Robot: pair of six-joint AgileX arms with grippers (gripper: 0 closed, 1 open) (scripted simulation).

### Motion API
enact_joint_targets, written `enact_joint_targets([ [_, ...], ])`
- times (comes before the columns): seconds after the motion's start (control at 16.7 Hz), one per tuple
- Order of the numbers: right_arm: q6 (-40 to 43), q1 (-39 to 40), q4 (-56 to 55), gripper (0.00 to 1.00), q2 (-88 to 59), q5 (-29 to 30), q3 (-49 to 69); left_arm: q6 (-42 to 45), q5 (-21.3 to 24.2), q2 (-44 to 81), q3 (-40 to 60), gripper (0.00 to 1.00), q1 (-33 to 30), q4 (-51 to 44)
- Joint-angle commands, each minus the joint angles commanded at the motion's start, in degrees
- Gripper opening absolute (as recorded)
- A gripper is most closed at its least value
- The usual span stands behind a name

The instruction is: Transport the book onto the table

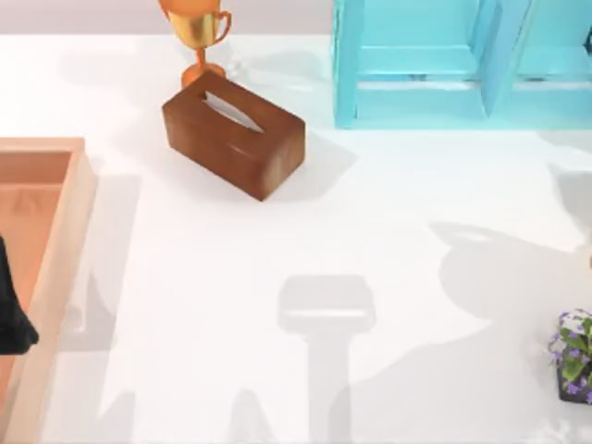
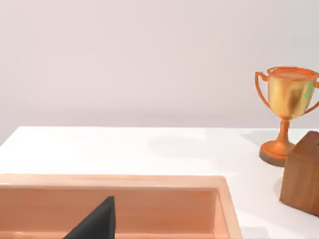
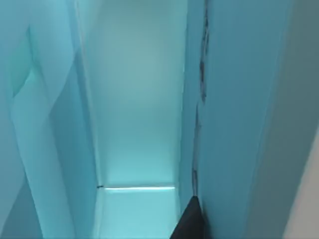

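Scene brightly and evenly lit. White table [image 1: 277, 231] near overexposed. Soft grey arm shadows fall across its lower half; tissue box [image 1: 234, 134] casts a shadow to its right. Trophy [image 2: 287, 107] shows glossy highlights. No blur noted.

White table [image 1: 277, 250] bears tissue box [image 1: 234, 134], trophy [image 1: 198, 37], tray [image 1: 57, 250], shelf unit [image 1: 462, 65].

Tray, trophy and box on the white desk [image 2: 124, 149]

A light wooden tray [image 2: 149, 181] is seen in the foreground, with a dark end effector fingertip [image 2: 97, 224] over it. A gold trophy [image 2: 286, 112] is stood just beside a brown wooden box [image 2: 301, 174].
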State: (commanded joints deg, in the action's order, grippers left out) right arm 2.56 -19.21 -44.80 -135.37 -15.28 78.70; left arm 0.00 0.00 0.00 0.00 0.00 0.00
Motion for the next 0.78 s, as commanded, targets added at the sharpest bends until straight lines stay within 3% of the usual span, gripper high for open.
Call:
enact_joint_targets([
  [0.78, 0.8, -1.2, 3.5, 0.00, 3.4, -2.0, -3.3, 0.0, 0.0, 0.0, 0.0, 1.00, 0.0, 0.0],
])
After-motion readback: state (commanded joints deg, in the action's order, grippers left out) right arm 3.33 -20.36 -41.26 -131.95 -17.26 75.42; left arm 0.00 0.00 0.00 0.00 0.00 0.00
